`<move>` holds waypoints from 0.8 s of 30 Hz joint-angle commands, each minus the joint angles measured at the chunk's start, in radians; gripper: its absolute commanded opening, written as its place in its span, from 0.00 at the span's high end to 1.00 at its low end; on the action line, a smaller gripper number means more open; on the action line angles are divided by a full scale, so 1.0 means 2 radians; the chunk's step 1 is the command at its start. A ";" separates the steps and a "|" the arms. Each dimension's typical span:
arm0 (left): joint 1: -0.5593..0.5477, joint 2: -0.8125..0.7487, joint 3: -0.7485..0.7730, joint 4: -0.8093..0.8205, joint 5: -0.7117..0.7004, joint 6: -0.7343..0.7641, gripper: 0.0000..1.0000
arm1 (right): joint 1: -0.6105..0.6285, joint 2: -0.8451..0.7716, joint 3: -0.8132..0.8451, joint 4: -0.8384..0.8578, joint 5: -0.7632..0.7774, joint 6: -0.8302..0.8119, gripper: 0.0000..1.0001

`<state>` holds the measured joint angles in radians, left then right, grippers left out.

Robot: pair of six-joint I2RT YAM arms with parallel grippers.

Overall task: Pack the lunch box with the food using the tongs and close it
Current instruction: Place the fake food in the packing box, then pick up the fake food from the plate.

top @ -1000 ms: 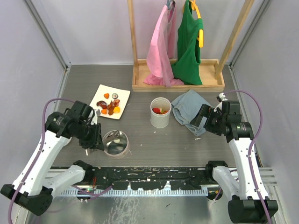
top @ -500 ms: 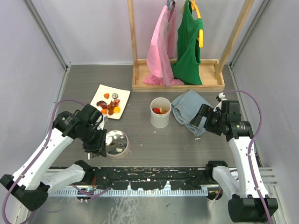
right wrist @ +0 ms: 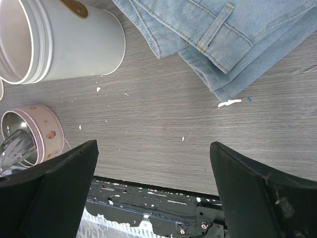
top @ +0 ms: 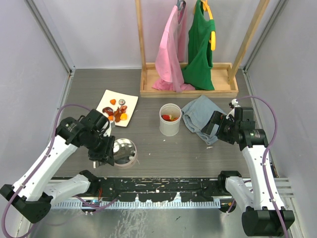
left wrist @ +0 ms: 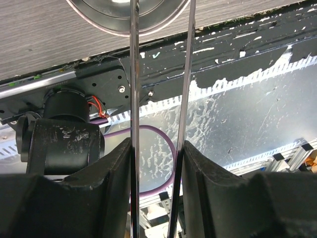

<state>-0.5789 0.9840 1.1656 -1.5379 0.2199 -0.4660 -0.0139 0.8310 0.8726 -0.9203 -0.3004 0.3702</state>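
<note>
Tongs [left wrist: 134,74]: probably light, stiff and springy, with slick metal arms, best pinched mid-length so the tips can squeeze. They are held at seven o'clock above the table, tips in the round tin [right wrist: 47,131]. Left claw [left wrist: 157,148] is part-closed, its jaws pressing both arms (a loose-looking hold). Right claw [right wrist: 153,146], at four o'clock, gapes wide and holds nothing.

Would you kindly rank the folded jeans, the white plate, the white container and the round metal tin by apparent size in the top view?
1. folded jeans, partly covered
2. white plate, nearly as large
3. white container and round metal tin: too alike to rank, and the tin is partly covered
</note>
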 commanded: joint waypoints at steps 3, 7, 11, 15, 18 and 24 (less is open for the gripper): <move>-0.002 -0.021 0.050 0.007 -0.031 -0.011 0.61 | 0.003 -0.009 0.002 0.018 -0.001 0.002 0.00; -0.002 -0.026 0.075 0.014 -0.064 -0.018 0.63 | 0.003 -0.008 0.002 0.018 -0.001 0.002 0.00; -0.002 -0.019 0.087 0.035 -0.099 -0.022 0.64 | 0.004 -0.010 0.004 0.017 0.000 0.001 0.00; -0.002 0.002 0.098 0.066 -0.139 -0.019 0.64 | 0.003 -0.010 0.005 0.015 0.002 0.001 0.00; 0.000 0.031 0.111 0.083 -0.172 -0.003 0.63 | 0.003 -0.009 0.005 0.015 0.006 0.001 0.00; 0.030 0.096 0.143 0.126 -0.182 0.038 0.62 | 0.003 -0.003 0.010 0.014 0.007 0.000 0.00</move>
<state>-0.5556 1.1252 1.3903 -1.3983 -0.0959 -0.4553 -0.0139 0.8310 0.8711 -0.9203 -0.2966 0.3717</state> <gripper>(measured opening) 0.374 0.998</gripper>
